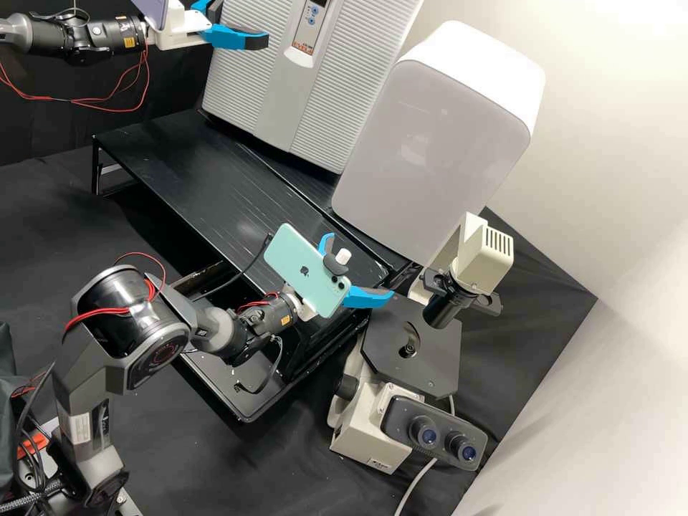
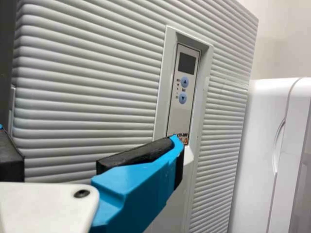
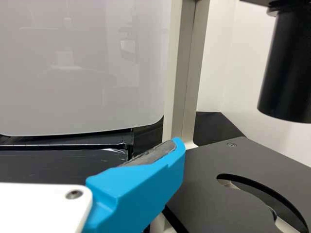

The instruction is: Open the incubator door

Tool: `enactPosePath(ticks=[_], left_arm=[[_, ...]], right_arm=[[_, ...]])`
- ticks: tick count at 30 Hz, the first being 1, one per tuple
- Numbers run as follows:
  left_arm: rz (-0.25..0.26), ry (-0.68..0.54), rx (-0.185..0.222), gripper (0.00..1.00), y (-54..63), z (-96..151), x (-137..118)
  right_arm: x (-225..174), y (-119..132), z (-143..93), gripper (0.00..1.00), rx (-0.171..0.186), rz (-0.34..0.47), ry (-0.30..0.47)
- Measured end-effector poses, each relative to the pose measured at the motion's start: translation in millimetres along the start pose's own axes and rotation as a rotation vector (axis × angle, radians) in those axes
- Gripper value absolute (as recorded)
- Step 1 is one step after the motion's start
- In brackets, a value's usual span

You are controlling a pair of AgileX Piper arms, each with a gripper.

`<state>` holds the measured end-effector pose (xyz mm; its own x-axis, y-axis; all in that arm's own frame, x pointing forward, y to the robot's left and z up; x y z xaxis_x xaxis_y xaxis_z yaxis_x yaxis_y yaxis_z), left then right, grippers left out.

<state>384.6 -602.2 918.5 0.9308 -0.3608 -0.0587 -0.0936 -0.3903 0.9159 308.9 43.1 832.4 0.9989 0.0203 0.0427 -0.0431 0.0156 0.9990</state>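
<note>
Fingers spread right up by the incubator [image 1: 337, 86] door [image 1: 233, 93]: left gripper [image 1: 242, 21] in close!

Over to the far end of the worktop [image 1: 186, 154] now, and there, tall and pale grey: incubator, ribbed across the front, door looking shut, control panel [image 2: 176, 114] set into the middle with small display and two blue buttons. Up in the high view, left gripper beside the upper left side of that ribbed front, fingers well apart. In close from the left wrist view, one blue finger [image 2: 141, 182] crossing in front of the lower end of the control panel, dark pad of the other well away from it. Touching the door or just short of it? Can't tell from here.

Down to the near corner of the worktop: right gripper [image 1: 361, 264], fingers spread as well, behind it a mint-green phone [image 1: 304, 271] mounted on the arm. From the right wrist view, one blue finger [image 3: 146, 194] between the worktop corner and the flat black stage [image 3: 214, 174] of the microscope [image 1: 373, 430].

Just beside the incubator, big white box [image 1: 430, 143] with smooth grey front. Nearer, on black cloth [image 1: 215, 459], microscope upright, twin eyepieces [image 1: 448, 438] facing the camera side, pale cable [image 1: 423, 479] trailing alongside.
</note>
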Motion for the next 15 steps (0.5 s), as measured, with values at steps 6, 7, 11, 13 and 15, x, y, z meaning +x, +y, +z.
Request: enactPosePath(ticks=[6,7,11,13,15], left_arm=[[0.001,0.003,-0.006,0.00,0.1,-0.3,0.0],[0.000,0.006,-0.007,0.00,0.0,-0.5,0.0],[0.005,0.011,-0.017,0.00,1.1,-0.6,-0.4],[0.004,0.017,-0.025,0.00,0.7,-1.1,-1.2],[0.006,0.023,-0.038,0.00,0.1,-1.6,-2.1]], right_arm=[[0.0,0.0,0.0,1.00,0.000,0.000,0.000],[0.0,0.0,0.0,1.00,0.000,0.000,0.000],[0.0,0.0,0.0,1.00,0.000,0.000,0.000],[0.0,0.0,0.0,1.00,0.000,0.000,0.000],[0.0,0.0,0.0,1.00,0.000,0.000,0.000]])
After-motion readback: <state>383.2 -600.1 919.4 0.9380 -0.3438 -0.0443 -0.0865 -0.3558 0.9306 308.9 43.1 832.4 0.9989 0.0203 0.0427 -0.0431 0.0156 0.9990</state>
